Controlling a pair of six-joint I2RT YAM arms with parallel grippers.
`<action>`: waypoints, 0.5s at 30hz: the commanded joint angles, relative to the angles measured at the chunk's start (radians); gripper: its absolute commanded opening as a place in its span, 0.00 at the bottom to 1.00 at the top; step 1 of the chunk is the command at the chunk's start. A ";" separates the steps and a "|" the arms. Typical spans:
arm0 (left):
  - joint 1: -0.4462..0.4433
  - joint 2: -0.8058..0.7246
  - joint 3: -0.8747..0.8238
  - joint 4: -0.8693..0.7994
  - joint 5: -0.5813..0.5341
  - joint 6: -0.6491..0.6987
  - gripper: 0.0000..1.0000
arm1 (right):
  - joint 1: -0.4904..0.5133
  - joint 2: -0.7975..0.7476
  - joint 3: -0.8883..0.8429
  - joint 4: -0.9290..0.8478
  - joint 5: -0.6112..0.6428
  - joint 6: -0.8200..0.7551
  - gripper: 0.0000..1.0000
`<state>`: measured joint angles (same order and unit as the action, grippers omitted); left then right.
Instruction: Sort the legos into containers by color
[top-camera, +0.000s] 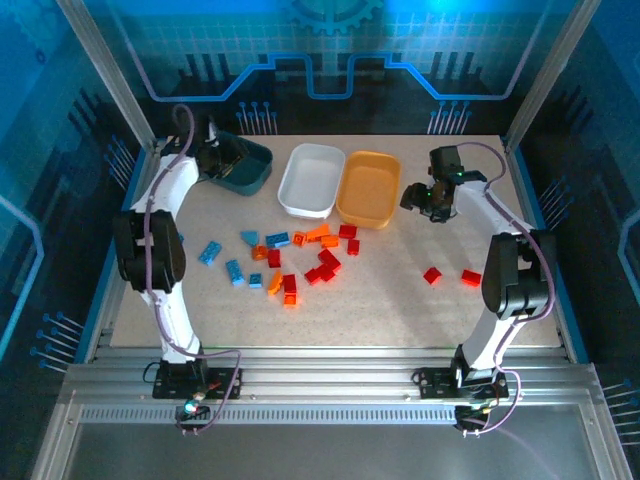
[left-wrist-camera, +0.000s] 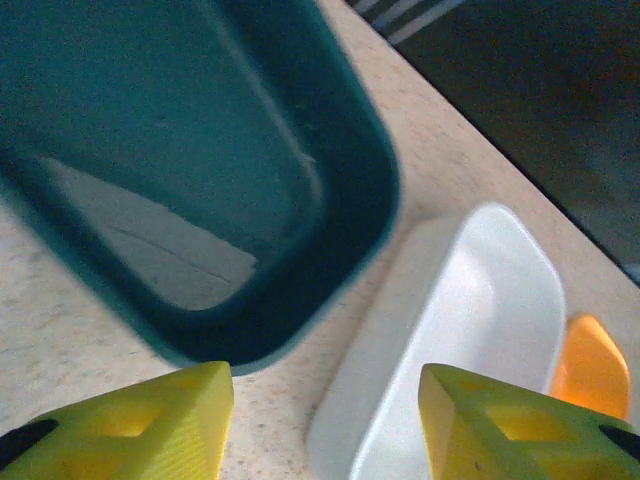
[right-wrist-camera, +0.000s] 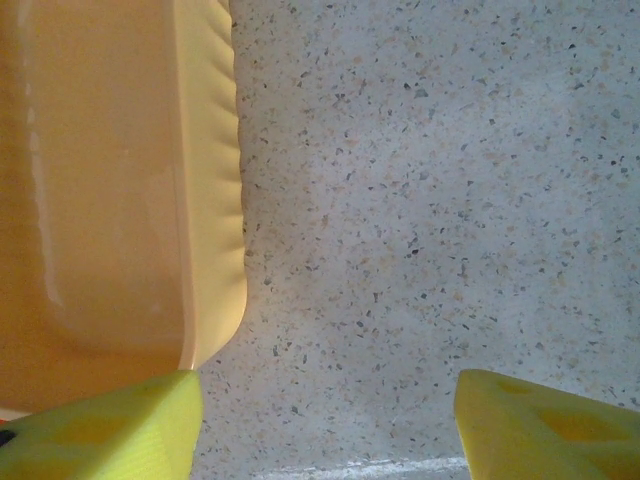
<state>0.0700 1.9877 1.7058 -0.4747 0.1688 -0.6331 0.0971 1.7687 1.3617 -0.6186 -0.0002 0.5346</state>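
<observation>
The legos (top-camera: 290, 255) lie scattered mid-table: light blue at the left, orange and red toward the right, and two red ones (top-camera: 450, 276) apart at the right. Along the back stand three containers: a dark teal tub (top-camera: 250, 170), a white tub (top-camera: 312, 180) and a yellow-orange tub (top-camera: 368, 188). My left gripper (top-camera: 225, 160) hovers at the teal tub (left-wrist-camera: 200, 170), open (left-wrist-camera: 325, 420), with nothing between its yellow fingers (left-wrist-camera: 130, 425). My right gripper (top-camera: 418, 200) is open (right-wrist-camera: 325, 425) over bare table beside the yellow-orange tub (right-wrist-camera: 110, 200).
The speckled tabletop (top-camera: 400, 310) is framed by aluminium rails and blue panels. Both arm bases sit at the near edge. A sliver of the yellow-orange tub (left-wrist-camera: 590, 365) shows past the white one in the left wrist view.
</observation>
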 joint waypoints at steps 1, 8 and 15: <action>0.036 -0.004 -0.052 -0.003 -0.095 -0.254 0.49 | 0.004 0.020 0.025 0.002 -0.005 0.000 0.68; 0.045 0.174 0.129 -0.128 -0.132 -0.393 0.56 | -0.003 -0.019 -0.002 0.006 0.006 -0.010 0.69; 0.047 0.293 0.226 -0.183 -0.182 -0.366 0.55 | -0.015 -0.061 -0.037 0.012 0.000 -0.015 0.69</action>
<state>0.1169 2.2429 1.8702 -0.5880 0.0284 -0.9901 0.0925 1.7500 1.3411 -0.6083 -0.0002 0.5323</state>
